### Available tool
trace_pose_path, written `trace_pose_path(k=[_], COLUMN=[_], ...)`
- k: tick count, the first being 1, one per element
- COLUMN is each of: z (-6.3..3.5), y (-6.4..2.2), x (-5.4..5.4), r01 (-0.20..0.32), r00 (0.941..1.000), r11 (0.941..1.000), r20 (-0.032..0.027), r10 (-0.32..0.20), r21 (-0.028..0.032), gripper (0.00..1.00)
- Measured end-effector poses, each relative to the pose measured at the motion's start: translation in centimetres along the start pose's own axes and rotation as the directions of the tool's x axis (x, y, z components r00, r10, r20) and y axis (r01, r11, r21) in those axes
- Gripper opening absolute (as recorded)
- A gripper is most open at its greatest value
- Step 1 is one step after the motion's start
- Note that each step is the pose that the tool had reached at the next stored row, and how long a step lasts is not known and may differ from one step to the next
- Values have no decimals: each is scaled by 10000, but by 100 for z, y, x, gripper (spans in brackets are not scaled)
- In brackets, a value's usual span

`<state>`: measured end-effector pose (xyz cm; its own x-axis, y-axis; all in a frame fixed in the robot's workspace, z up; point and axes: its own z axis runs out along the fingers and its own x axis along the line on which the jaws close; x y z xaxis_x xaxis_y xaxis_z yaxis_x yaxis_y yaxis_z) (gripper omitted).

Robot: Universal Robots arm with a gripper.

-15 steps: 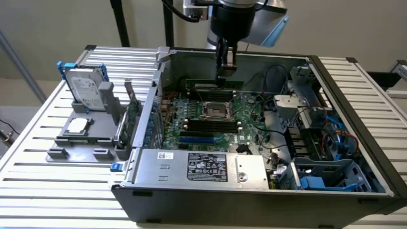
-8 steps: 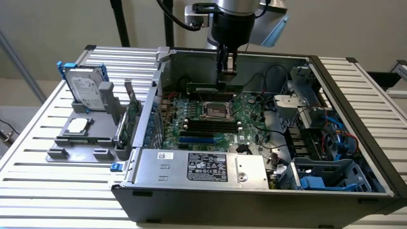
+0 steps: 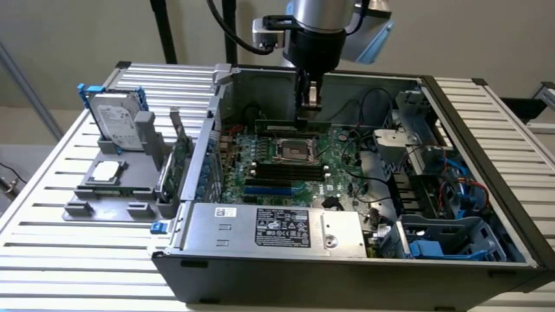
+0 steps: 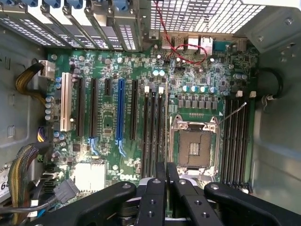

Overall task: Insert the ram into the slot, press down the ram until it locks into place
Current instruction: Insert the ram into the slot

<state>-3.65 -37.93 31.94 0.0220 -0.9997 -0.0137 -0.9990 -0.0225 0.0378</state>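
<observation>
gripper: fingers clenched on the ram, over the board beside the CPU socket.
ram: level, pinched at its upper edge; whether it is seated cannot be told.
slot: black, in the bank just beside the CPU socket.
blue slot: beyond that bank from the CPU socket.
hard drive: outside the computer case, well apart from the CPU socket.

Matt grey metal case, black plastic slots.
</observation>
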Motion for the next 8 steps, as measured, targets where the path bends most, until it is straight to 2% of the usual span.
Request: trace_pose_path(k=[3,8], z=[53,128], y=[-2,-5], x=[1,2], r01=[-9,-32], r00=[10000,9999], r11=[10000,10000], r20=[-40,-146], r10=[9,32], r21=[-1,-3], gripper=[13,13])
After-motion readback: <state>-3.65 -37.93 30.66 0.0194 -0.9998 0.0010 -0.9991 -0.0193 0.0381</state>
